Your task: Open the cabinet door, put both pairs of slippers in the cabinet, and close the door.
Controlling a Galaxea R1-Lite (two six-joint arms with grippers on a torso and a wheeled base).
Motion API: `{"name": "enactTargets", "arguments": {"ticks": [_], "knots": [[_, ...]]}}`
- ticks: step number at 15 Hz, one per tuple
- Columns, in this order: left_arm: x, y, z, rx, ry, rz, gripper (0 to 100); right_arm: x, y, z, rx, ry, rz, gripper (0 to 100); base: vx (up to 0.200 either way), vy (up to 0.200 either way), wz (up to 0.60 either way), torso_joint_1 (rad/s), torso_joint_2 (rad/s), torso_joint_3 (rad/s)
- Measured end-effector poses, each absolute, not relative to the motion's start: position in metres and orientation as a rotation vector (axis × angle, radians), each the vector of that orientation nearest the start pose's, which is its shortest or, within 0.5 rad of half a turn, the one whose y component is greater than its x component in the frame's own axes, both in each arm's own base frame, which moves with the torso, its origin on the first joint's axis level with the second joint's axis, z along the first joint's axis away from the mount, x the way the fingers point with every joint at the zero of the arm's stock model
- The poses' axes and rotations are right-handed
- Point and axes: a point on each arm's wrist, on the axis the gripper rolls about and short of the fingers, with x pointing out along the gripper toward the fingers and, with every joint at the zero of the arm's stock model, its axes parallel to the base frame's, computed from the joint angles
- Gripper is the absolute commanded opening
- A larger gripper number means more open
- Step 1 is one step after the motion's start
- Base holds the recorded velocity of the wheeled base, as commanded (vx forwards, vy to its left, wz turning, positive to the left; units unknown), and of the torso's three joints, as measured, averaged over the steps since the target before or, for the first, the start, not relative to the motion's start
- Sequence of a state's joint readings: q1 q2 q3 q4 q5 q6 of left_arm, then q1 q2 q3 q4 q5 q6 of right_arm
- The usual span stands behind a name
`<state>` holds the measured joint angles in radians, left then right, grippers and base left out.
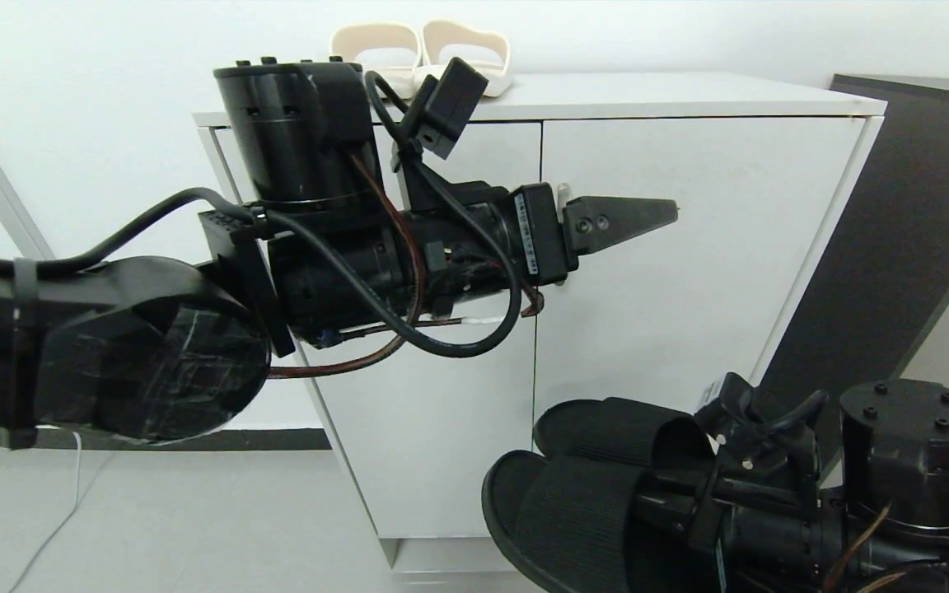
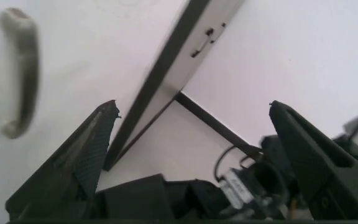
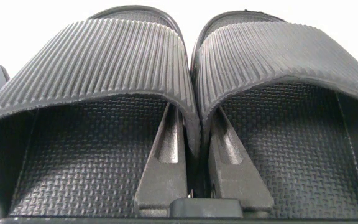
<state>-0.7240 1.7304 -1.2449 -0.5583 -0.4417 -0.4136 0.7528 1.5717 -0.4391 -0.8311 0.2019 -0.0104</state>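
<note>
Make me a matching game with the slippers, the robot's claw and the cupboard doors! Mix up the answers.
Things:
1. white slippers
2. black slippers
3. left gripper
4. cabinet doors

Place or state:
A. shut
B. on top of the cabinet
C. open, holding nothing
D. held by the right gripper

Pairs: 1-B, 2-D, 3-C, 4-A
</note>
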Motion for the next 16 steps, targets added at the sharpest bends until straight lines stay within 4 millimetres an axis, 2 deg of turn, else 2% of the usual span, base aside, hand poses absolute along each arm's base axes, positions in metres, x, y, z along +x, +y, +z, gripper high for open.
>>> {"name": "enactTargets", "arguments": {"ticks": [5, 8, 13, 16], "knots": [[0.269, -0.22, 0.283, -0.382, 0.155, -1.039, 100, 0.172, 0.167, 0.143, -0.091, 0.285, 0.947, 0, 0.0, 0.0, 0.0, 0.0, 0.0, 0.0], [0.273, -0.219, 0.281, -0.385, 0.151, -0.991, 100, 0.173, 0.167, 0.143, -0.091, 0.287, 0.943, 0, 0.0, 0.0, 0.0, 0.0, 0.0, 0.0], [0.288, -0.228, 0.282, -0.393, 0.118, -0.925, 100, 0.174, 0.166, 0.142, -0.091, 0.291, 0.936, 0, 0.0, 0.0, 0.0, 0.0, 0.0, 0.0], [0.299, -0.236, 0.276, -0.392, 0.126, -0.916, 100, 0.176, 0.166, 0.141, -0.092, 0.298, 0.93, 0, 0.0, 0.0, 0.0, 0.0, 0.0, 0.0]]}}
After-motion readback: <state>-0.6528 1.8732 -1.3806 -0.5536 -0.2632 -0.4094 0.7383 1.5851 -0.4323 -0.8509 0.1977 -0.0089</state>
